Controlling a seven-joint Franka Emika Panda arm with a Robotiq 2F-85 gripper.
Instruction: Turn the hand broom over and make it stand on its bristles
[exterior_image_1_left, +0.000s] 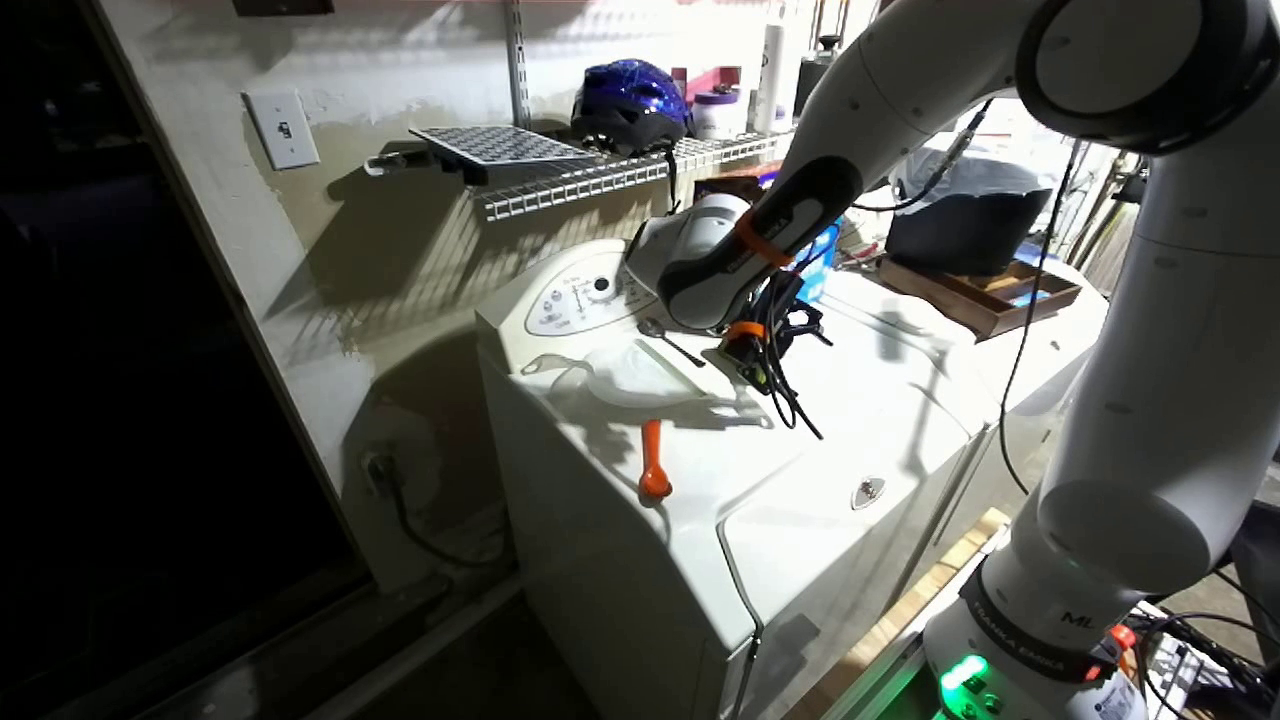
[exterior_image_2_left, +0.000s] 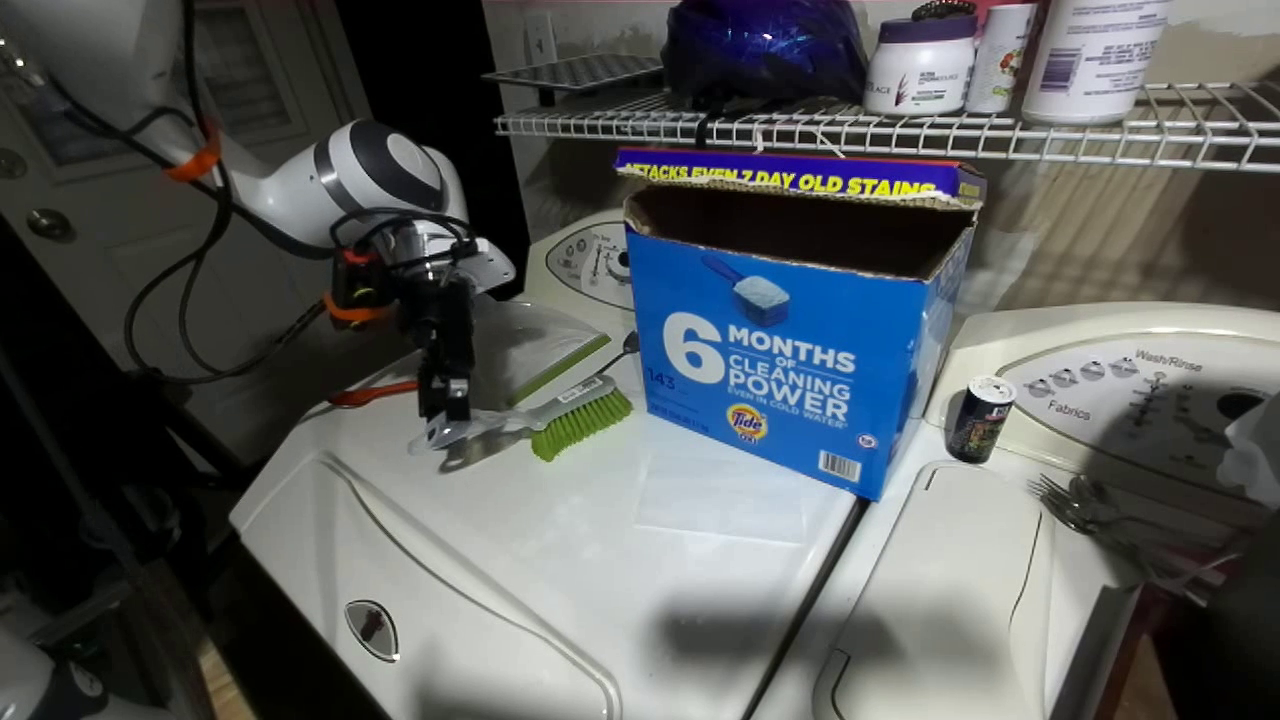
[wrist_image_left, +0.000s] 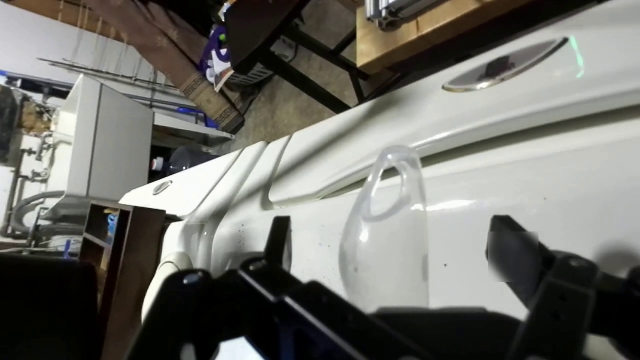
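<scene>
The claw (wrist_image_left: 391, 237) is spread wide, holding nothing; the hand broom (exterior_image_2_left: 548, 409) lies on the white machine (exterior_image_2_left: 600, 540), its handle (wrist_image_left: 390, 260) running lengthwise between the fingers (wrist_image_left: 278, 242), gaps either side, its head (exterior_image_2_left: 588, 421) toward the blue box (exterior_image_2_left: 780, 360); closing should pinch it crosswise.

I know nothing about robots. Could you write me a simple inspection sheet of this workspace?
Surface: white appliance top, a few dark specks in the wrist view.
Job's things: hand broom, green bristles showing; exact tilt unclear.
Clutter: dustpan, orange spoon, blue Tide box.
Tool: open, broom handle between its fingers.
Cables: black, hanging loose beside the tool.
Surroundings: wire shelf above, blue helmet on it.
</scene>
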